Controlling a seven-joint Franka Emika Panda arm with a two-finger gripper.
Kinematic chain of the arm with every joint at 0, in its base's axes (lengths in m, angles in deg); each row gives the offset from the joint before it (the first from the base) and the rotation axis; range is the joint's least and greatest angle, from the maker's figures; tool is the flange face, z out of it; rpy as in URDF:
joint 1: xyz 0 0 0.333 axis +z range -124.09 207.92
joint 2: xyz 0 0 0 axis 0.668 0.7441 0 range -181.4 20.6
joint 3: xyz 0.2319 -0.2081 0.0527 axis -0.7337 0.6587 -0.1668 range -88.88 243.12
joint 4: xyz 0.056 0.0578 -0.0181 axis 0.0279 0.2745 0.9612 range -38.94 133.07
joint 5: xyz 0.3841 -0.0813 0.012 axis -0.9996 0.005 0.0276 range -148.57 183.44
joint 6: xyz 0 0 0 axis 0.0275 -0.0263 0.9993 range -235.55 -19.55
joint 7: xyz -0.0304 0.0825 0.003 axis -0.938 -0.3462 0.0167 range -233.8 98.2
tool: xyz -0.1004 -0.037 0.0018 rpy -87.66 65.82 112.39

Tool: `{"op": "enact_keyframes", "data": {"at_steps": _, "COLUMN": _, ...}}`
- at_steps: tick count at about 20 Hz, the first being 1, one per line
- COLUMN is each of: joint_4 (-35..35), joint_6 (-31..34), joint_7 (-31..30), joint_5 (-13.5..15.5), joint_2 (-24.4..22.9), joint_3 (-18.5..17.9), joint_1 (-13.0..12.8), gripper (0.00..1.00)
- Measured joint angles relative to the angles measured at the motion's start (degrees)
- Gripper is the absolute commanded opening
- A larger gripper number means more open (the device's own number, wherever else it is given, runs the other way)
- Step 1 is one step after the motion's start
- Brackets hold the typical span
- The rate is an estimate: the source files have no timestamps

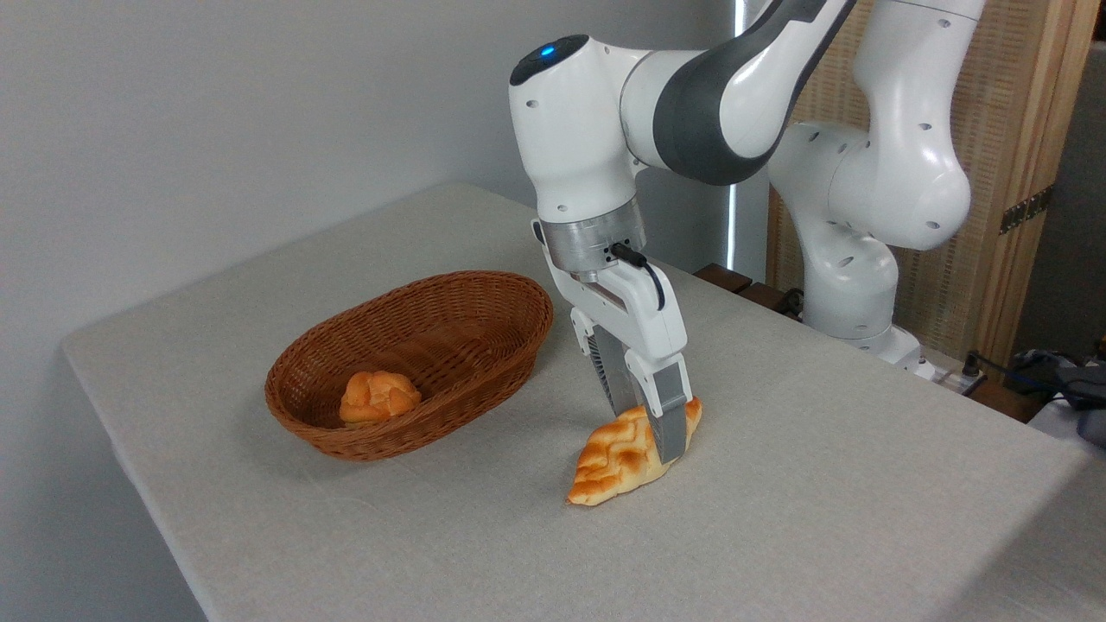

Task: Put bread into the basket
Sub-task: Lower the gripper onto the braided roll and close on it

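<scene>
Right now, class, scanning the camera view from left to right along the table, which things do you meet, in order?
Basket holding the small round bun → bread → gripper open around the bread's right part.

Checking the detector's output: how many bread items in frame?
2. The braided loaf lies on the table between the gripper fingers; a small round bun sits inside the basket. None seems hidden.

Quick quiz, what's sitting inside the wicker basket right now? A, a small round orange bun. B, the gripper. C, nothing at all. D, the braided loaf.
A: a small round bun lies in the wicker basket, while the braided loaf is on the table to its right, with the gripper open around it.
</scene>
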Motion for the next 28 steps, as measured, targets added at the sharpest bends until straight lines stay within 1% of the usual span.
{"op": "enact_keyframes", "data": {"at_steps": 5, "joint_4": 0.69, "joint_6": -0.7, "joint_7": 0.0, "joint_5": -0.03, "joint_2": 0.05, "joint_3": 0.04, "joint_1": -0.15, "gripper": 1.0}}
{"op": "enact_keyframes", "data": {"at_steps": 6, "joint_4": 0.87, "joint_6": -1.14, "joint_7": 0.0, "joint_5": -0.03, "joint_2": 0.07, "joint_3": 0.06, "joint_1": -0.19, "gripper": 0.95}}
{"op": "enact_keyframes", "data": {"at_steps": 7, "joint_4": 1.06, "joint_6": -1.49, "joint_7": 0.0, "joint_5": -0.03, "joint_2": 0.09, "joint_3": 0.08, "joint_1": -0.23, "gripper": 0.85}}
{"op": "enact_keyframes", "data": {"at_steps": 8, "joint_4": 1.19, "joint_6": -1.69, "joint_7": 0.02, "joint_5": -0.03, "joint_2": 0.11, "joint_3": 0.09, "joint_1": -0.29, "gripper": 0.71}}
{"op": "enact_keyframes", "data": {"at_steps": 9, "joint_4": 1.31, "joint_6": -1.83, "joint_7": 0.03, "joint_5": -0.04, "joint_2": 0.14, "joint_3": 0.1, "joint_1": -0.42, "gripper": 0.53}}
{"op": "enact_keyframes", "data": {"at_steps": 10, "joint_4": 1.39, "joint_6": -1.88, "joint_7": 0.03, "joint_5": -0.08, "joint_2": 0.18, "joint_3": 0.11, "joint_1": -0.57, "gripper": 0.45}}
{"op": "enact_keyframes", "data": {"at_steps": 13, "joint_4": 1.55, "joint_6": -1.96, "joint_7": 0.03, "joint_5": -0.14, "joint_2": 0.33, "joint_3": 0.11, "joint_1": -0.81, "gripper": 0.35}}
{"op": "enact_keyframes", "data": {"at_steps": 16, "joint_4": 1.56, "joint_6": -1.96, "joint_7": 0.03, "joint_5": -0.14, "joint_2": 0.33, "joint_3": 0.11, "joint_1": -0.86, "gripper": 0.32}}
{"op": "enact_keyframes", "data": {"at_steps": 28, "joint_4": 1.65, "joint_6": -1.97, "joint_7": 0.03, "joint_5": -0.14, "joint_2": 0.33, "joint_3": 0.12, "joint_1": -0.97, "gripper": 0.3}}
